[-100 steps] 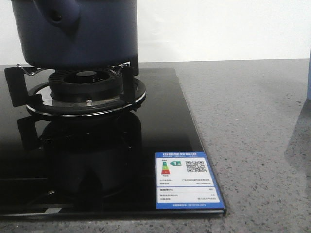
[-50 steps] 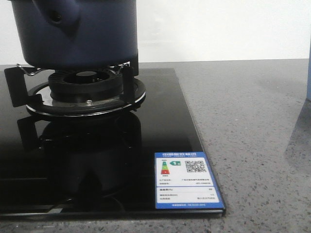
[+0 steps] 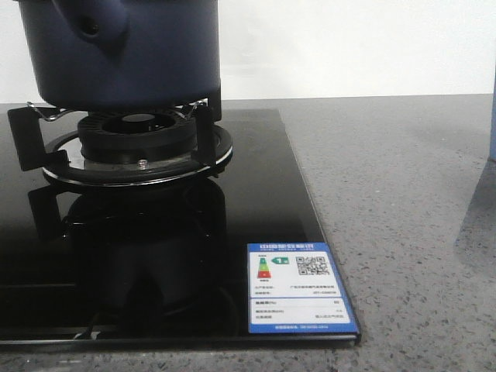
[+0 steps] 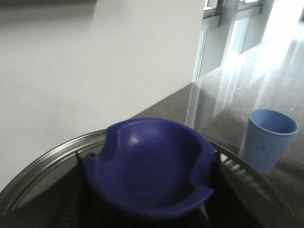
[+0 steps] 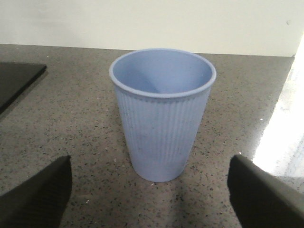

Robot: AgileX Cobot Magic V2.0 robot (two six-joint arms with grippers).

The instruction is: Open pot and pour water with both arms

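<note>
Found the pot (image 3: pixel 132 54) at eleven o'clock in the front view, seated on the burner (image 3: pixel 136 143) of a black glass hob (image 3: pixel 256 194), its stubby holed handle (image 3: pixel 97 23) turned toward the camera. Saw its dark shape mirrored in the glass beneath. Noted a label (image 3: pixel 301 288) stuck at the hob's five o'clock corner, and grey speckled counter (image 3: pixel 403 217) beyond. Caught only a pale-blue sliver of a cup (image 3: pixel 492 116) at three o'clock, cut off by the frame's edge.

From the left wrist, looked down on a navy dished knob (image 4: pixel 149 166) above a steel-rimmed lid (image 4: pixel 42 164), with the cup (image 4: pixel 270 137) standing well apart on the counter. Could not tell how the left gripper (image 4: pixel 147 213) stood: made out only dark shapes beside the knob.

From the right wrist, saw the right gripper (image 5: pixel 151 194) spread wide, released, its fingers (image 5: pixel 35 197) flanking the upright ribbed cup (image 5: pixel 161 114) without touching it.
</note>
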